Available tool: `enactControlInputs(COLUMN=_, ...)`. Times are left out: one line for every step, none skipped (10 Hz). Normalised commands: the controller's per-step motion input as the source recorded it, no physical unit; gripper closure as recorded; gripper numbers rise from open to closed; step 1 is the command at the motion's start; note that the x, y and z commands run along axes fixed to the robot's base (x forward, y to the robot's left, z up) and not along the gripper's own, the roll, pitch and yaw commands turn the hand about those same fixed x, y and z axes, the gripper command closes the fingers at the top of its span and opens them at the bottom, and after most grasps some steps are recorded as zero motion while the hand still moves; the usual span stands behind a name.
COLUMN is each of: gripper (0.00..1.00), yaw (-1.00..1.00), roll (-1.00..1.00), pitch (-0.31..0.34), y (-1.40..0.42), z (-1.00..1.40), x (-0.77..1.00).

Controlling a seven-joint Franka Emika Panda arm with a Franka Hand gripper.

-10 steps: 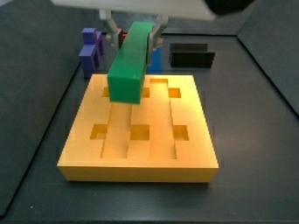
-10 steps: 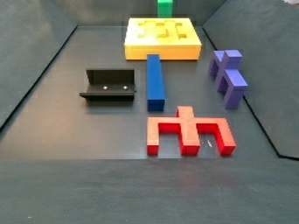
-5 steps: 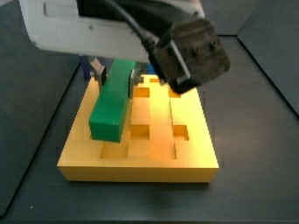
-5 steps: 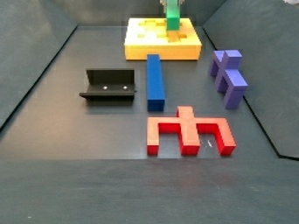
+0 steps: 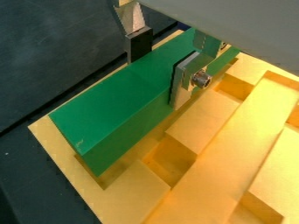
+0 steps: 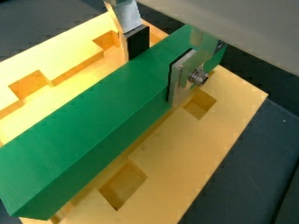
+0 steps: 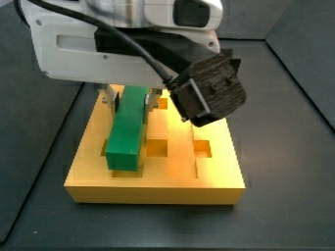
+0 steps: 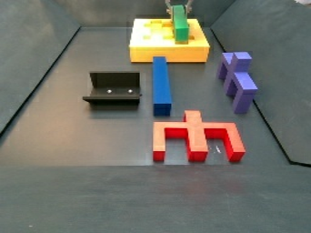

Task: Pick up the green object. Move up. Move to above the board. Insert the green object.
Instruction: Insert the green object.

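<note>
My gripper is shut on the green object, a long bright green bar; a silver finger with a dark pad presses each long side in both wrist views. The bar slopes down towards the orange-yellow board, its low end just above a groove near a square hole. In a side view the bar lies tilted over the board at the far end of the floor. The arm's white body is above the gripper in a side view.
A blue bar lies in front of the board. The dark fixture stands to its left. A purple piece lies on the right, and a red forked piece lies nearest the camera.
The arm has come down over the board. The green bar has dropped from above the board until its low end is just above a groove.
</note>
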Motion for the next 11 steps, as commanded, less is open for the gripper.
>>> enactControlInputs(gripper=1.00, yaw=0.07, roll=0.06, pitch=-0.051, y=-0.01, z=-0.20, x=-0.17)
enactControlInputs(gripper=1.00, yaw=0.19, roll=0.07, pitch=-0.019, y=-0.03, z=-0.22, x=0.00)
enactControlInputs(gripper=1.00, yaw=0.18, roll=0.06, pitch=0.000, y=0.00, z=-0.22, x=0.03)
enactControlInputs(gripper=1.00, yaw=0.12, roll=0.04, pitch=0.000, y=-0.01, z=-0.21, x=0.05)
enactControlInputs(gripper=1.00, yaw=0.02, roll=0.02, pitch=0.000, y=-0.02, z=-0.29, x=0.14)
enactControlInputs(gripper=1.00, yaw=0.00, roll=0.02, pitch=0.000, y=0.00, z=-0.31, x=0.22)
enactControlInputs(gripper=1.00, yaw=0.00, roll=0.03, pitch=0.023, y=-0.03, z=-0.25, x=0.22)
enactControlInputs(gripper=1.00, yaw=0.00, roll=0.05, pitch=0.023, y=-0.06, z=-0.25, x=0.14)
enactControlInputs(gripper=1.00, yaw=0.00, roll=0.05, pitch=0.031, y=-0.07, z=-0.24, x=0.15)
enactControlInputs(gripper=1.00, yaw=-0.02, roll=0.03, pitch=0.020, y=-0.01, z=-0.26, x=0.16)
enactControlInputs(gripper=1.00, yaw=-0.02, roll=0.02, pitch=0.000, y=0.00, z=-0.27, x=0.06)
